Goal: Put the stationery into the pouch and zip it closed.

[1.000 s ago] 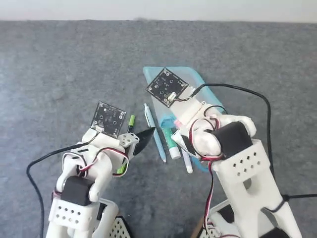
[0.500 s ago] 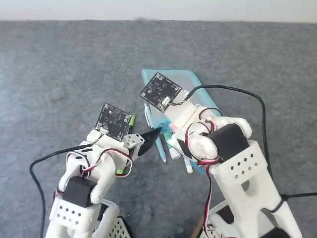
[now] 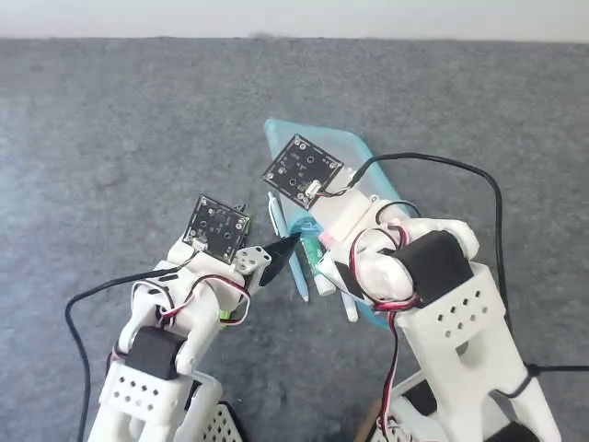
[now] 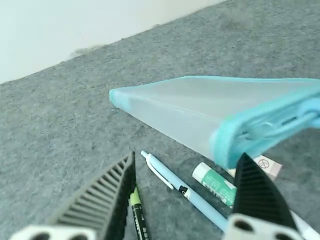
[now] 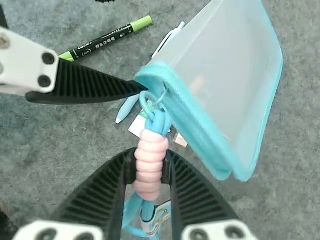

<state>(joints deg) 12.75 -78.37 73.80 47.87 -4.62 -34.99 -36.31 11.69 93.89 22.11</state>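
Grey felt covers the table up to a white wall at the far edge, with two white arms working side by side from the near edge.

At centre, the right gripper is clenched on the pink pull charm, which hangs from the zip end of a translucent light-blue pouch. The pouch stretches away toward the far left. In the left wrist view its zip end appears lifted off the felt while its far corner rests on it.

Just left of the pouch, the left gripper hangs released, its black jaws spread wide and holding nothing. One jaw tip comes right up to the corner of the pouch's zip end; whether it touches cannot be told.

Loose stationery lies on the felt outside the pouch:
- A green marker lies farthest left, below the left arm.
- A light-blue pen lies between the marker and the pouch, running near to far.
- A glue stick with a green label lies just right of the pen, by the pouch's near end.
- A white pen shows nearer, beside the right arm.
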